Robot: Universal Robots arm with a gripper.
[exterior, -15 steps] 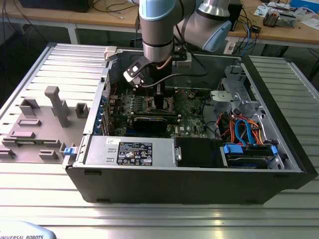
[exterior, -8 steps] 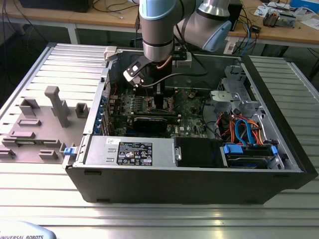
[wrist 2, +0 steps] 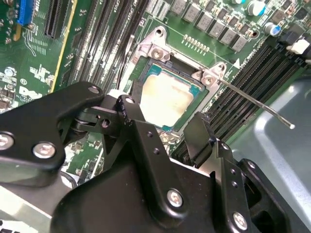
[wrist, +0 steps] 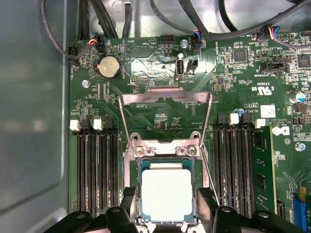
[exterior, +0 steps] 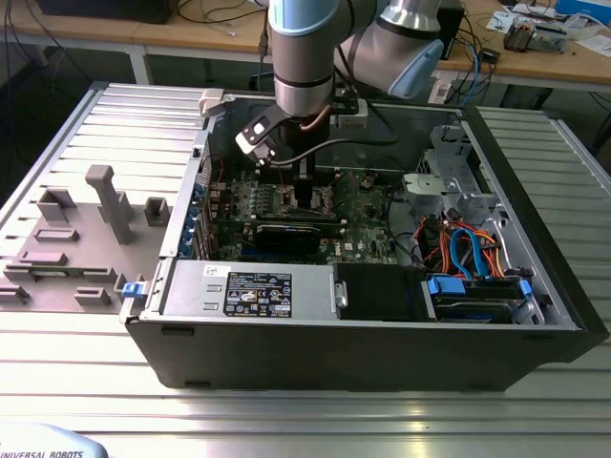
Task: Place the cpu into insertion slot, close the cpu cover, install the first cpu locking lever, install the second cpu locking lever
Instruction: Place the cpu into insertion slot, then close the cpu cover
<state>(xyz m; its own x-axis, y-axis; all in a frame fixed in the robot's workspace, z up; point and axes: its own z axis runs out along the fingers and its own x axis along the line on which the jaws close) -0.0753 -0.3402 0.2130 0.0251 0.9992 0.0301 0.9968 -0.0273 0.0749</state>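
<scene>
The gripper (wrist: 167, 203), fingers (wrist: 129, 198) spread open, straddles the cpu (wrist: 166, 190) seated in the insertion slot (wrist: 165, 147), with the cpu cover (wrist: 165, 95) flipped open.

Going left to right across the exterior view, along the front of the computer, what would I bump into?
Grey block tray → small blue clip → silver box with a sticker → black box → blue drive latch.
</scene>
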